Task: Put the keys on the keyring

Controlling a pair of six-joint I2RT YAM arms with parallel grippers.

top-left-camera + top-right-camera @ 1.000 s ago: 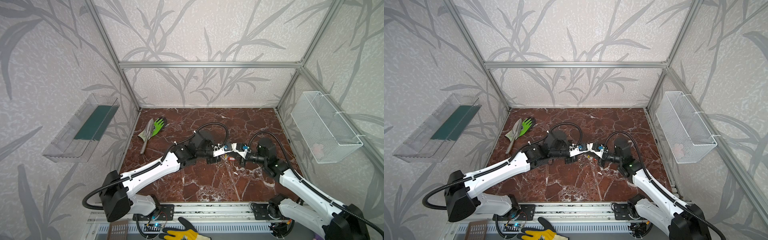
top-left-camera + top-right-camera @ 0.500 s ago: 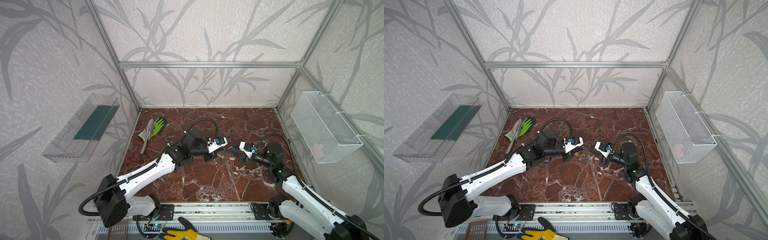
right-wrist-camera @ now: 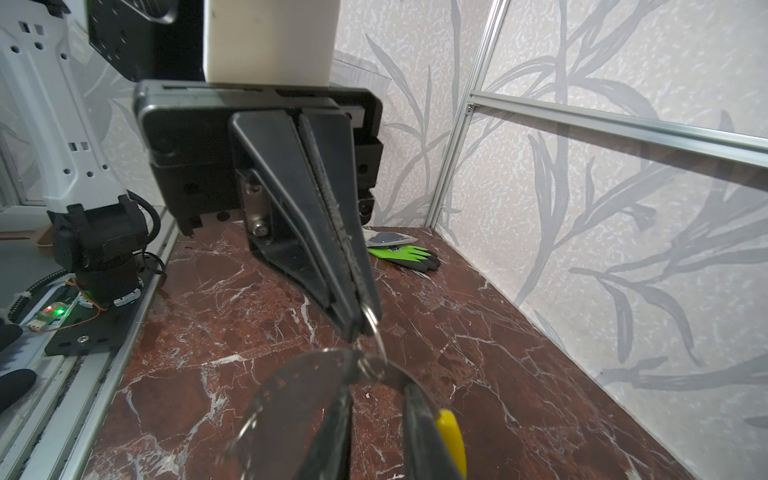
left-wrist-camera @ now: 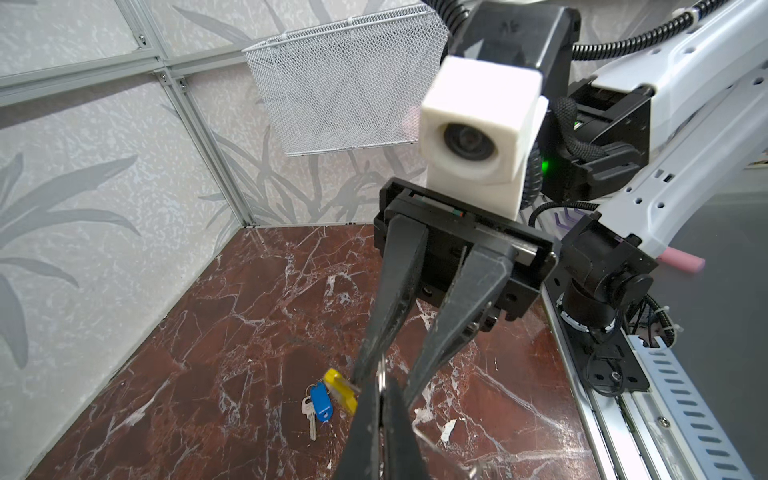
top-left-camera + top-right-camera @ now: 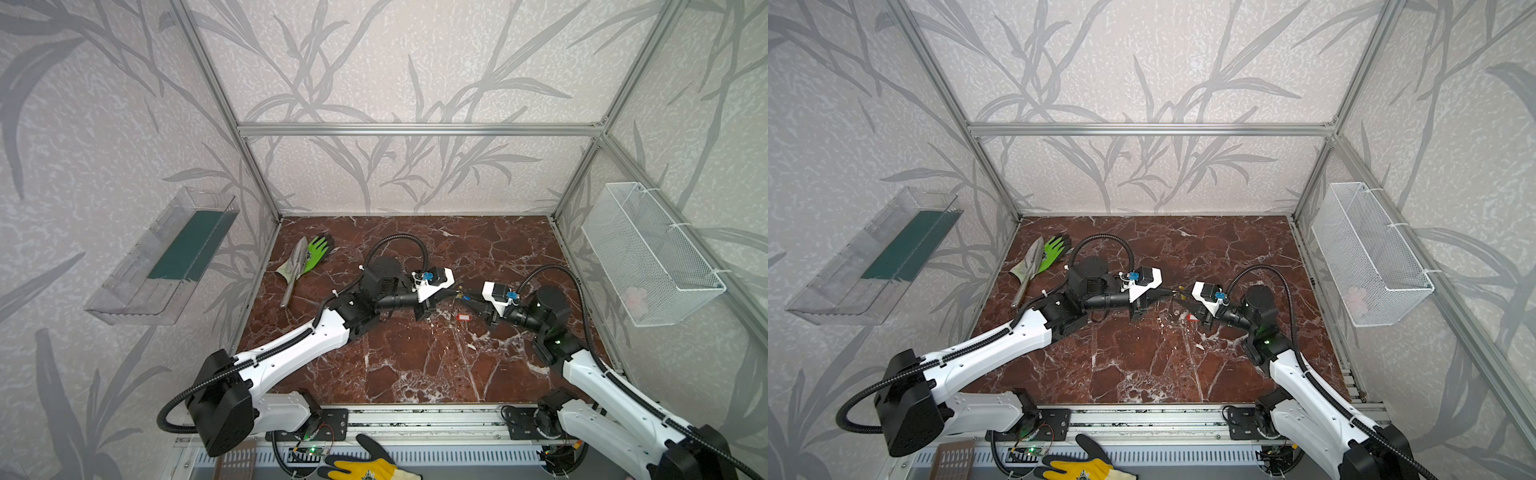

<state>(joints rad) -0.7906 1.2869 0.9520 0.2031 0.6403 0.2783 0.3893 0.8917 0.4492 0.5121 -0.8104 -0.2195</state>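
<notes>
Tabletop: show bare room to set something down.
Bare: the front-centre stretch by the rail; the rear strip right of the green glove and trowel. Crowded: the centre, where left gripper, right gripper and red-tagged key meet.

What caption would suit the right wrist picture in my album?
The left gripper, shut, pinches the thin keyring above the marble table; green glove beyond.

The slab (image 5: 415, 365) is seen as polished red-brown marble, glossy. The keyring (image 3: 377, 328) is thin bright metal wire. On the slab, a key (image 4: 311, 422) looks to be silvery metal, though it is small in view, and its blue tag (image 4: 321, 401) is smooth, glossy plastic. The fingers (image 3: 282, 199) of the left gripper (image 3: 358, 330) are moulded in matt black plastic, scuffed along the edges. On the slab, a glove (image 5: 318, 249) is knitted cloth and a trowel (image 5: 296, 266) dull grey metal. Above the slab's edge a basket (image 5: 648, 257) is made of white wire mesh.
</notes>
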